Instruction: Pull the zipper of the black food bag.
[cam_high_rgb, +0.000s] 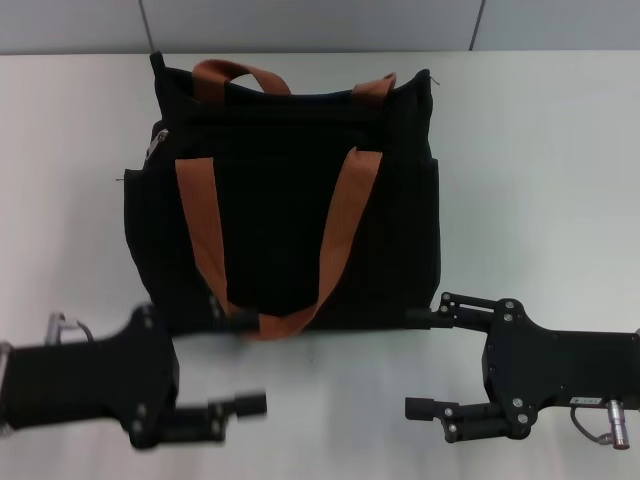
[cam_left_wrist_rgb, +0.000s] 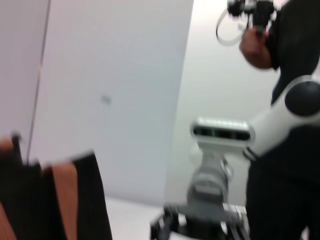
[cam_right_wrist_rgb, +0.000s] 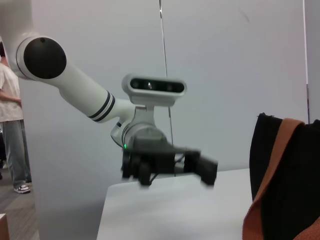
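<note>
Bag (cam_high_rgb: 285, 195) count: one, black, lying on the white table (cam_high_rgb: 540, 170), ahead of both grippers. Two orange-brown straps: one (cam_high_rgb: 330, 240) drapes down the front face toward the grippers, its loop ending at the bag's near edge; the other (cam_high_rgb: 235, 72) arcs over the far top edge. One zipper pull (cam_high_rgb: 157, 143), small and silver, at the bag's upper left corner, well beyond the left gripper and apart from it.

Two grippers, both low at the near edge of the table. Left gripper (cam_high_rgb: 240, 362) sits just short of the bag's near left corner, fingers spread apart, holding nothing. Right gripper (cam_high_rgb: 432, 362) sits just short of the bag's near right corner, fingers parted, also holding nothing; its upper finger (cam_high_rgb: 455, 308) reaches the bag's near edge.

Table is plain white. Behind it, a grey panelled wall (cam_high_rgb: 300, 25) with vertical seams. Right wrist view shows the left gripper (cam_right_wrist_rgb: 170, 167) across the table and one person (cam_right_wrist_rgb: 11, 125) standing off at the room's edge.
</note>
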